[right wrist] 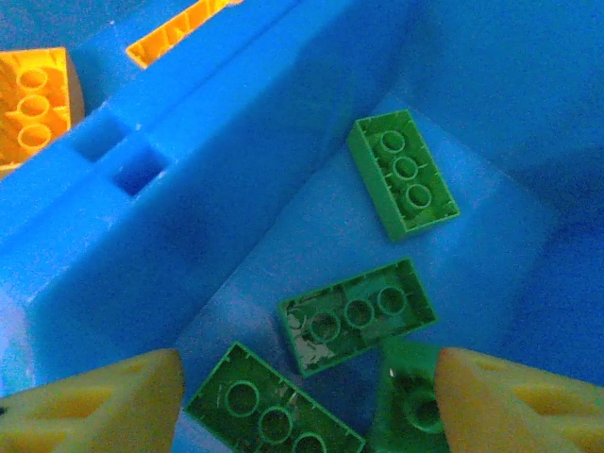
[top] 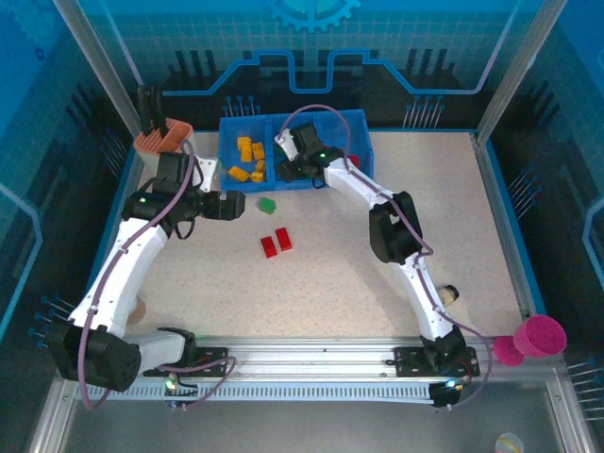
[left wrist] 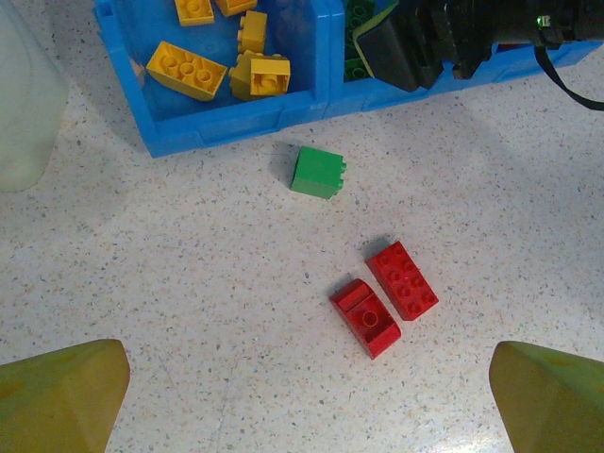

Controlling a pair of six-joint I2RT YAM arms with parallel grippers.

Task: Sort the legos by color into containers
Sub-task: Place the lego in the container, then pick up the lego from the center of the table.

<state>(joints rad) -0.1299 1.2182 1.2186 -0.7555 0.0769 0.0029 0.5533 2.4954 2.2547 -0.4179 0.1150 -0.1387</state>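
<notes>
On the table lie a green lego [top: 267,205] [left wrist: 318,172] and two red legos [top: 276,243], the studded one [left wrist: 403,280] beside the overturned one [left wrist: 366,317]. The blue tray [top: 247,179] holds yellow legos [top: 250,159] [left wrist: 187,70] in its left container. My left gripper [top: 242,205] [left wrist: 307,368] hangs open high above the table, left of the green lego. My right gripper [top: 288,172] [right wrist: 307,373] is inside the middle container, open over several green legos [right wrist: 357,314]. One green lego [right wrist: 406,401] lies against its right finger. A bit of red [top: 353,160] shows in the right container.
A beige holder with an orange top [top: 162,140] stands left of the tray. A pink cup [top: 540,337] sits past the table's right front corner. A small round object [top: 449,294] lies beside the right arm. Metal frame posts and blue walls ring the table.
</notes>
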